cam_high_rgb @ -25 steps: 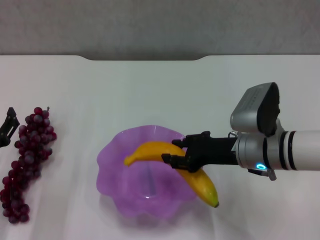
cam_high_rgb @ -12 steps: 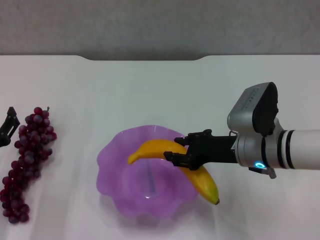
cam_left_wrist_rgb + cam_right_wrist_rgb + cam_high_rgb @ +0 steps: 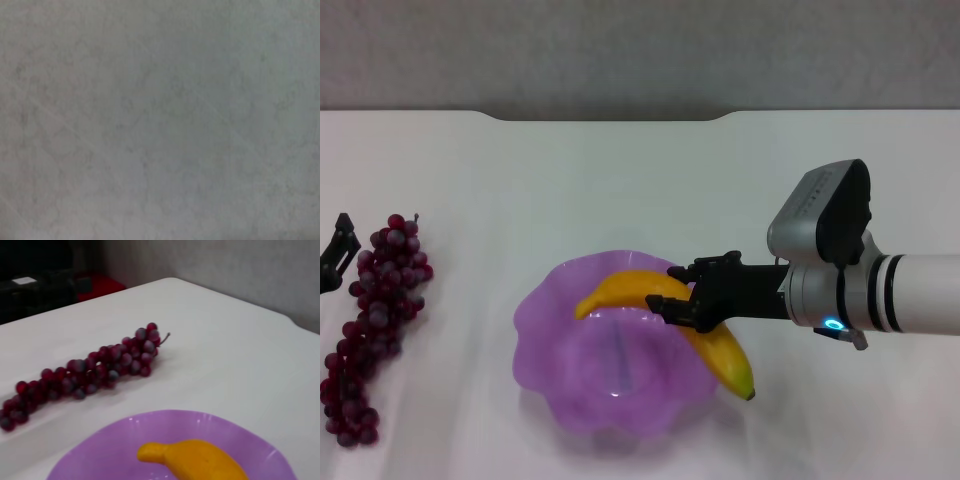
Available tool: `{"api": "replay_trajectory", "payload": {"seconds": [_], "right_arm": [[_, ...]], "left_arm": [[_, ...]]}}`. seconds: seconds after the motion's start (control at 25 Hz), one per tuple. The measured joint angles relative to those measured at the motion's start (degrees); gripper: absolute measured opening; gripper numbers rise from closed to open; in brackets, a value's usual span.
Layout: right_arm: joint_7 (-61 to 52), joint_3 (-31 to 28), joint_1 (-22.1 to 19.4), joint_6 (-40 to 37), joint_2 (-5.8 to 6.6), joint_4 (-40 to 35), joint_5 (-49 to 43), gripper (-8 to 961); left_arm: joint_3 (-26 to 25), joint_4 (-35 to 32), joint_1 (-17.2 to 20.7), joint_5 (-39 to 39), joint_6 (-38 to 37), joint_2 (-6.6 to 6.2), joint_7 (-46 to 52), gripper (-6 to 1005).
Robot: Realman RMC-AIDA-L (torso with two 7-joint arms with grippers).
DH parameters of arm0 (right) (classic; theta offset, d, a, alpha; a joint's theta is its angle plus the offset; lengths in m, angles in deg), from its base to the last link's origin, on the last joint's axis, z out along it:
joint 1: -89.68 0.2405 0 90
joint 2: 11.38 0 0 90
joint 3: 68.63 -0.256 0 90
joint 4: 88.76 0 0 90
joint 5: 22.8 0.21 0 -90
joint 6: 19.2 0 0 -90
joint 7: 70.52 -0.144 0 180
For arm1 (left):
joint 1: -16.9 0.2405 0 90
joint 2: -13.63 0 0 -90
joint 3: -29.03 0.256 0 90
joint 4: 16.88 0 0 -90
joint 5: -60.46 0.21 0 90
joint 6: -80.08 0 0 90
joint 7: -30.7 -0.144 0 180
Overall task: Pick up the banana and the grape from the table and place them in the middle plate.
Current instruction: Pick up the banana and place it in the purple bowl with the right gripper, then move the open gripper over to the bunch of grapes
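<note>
The right pincer (image 3: 682, 297) gripped the banana (image 3: 705, 335) over the purple plate (image 3: 545, 340); whether the left pincer was open or closed could not be told.

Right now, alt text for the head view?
The right end effector grips the banana over the purple middle plate, one end past its rim. The grape lies on the white table, beside the left end effector.
</note>
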Motion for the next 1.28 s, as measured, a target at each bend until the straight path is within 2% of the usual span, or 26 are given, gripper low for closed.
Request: {"api": "replay_trajectory", "payload": {"seconds": [0.4, 0.64, 0.96, 1.16, 1.28], "right_arm": [[0.0, 0.1, 0.0, 1.4, -0.12, -0.2, 0.0, 654], [0.1, 0.2, -0.4, 1.2, -0.08, -1.7, -0.2, 752], [0.3, 0.3, -1.3, 0.9, 0.47, -5.2, -0.5, 742], [0.4, -3.6, -3.5, 1.3, 0.95, -8.7, -2.2, 576], [0.4, -8.4, -6.9, 2.5, 0.99, -13.5, -6.9, 450]], "left_arm": [[0.0, 0.0, 0.0, 0.0, 0.0, 0.0, 0.0, 891], [0.0, 0.0, 0.0, 0.0, 0.0, 0.0, 0.0, 890], [0.0, -0.2, 0.1, 0.0, 0.3, 0.0, 0.0, 890], [0.0, -0.4, 0.3, 0.0, 0.4, 0.0, 0.0, 890], [0.0, -0.5, 0.3, 0.0, 0.5, 0.0, 0.0, 890]]}}
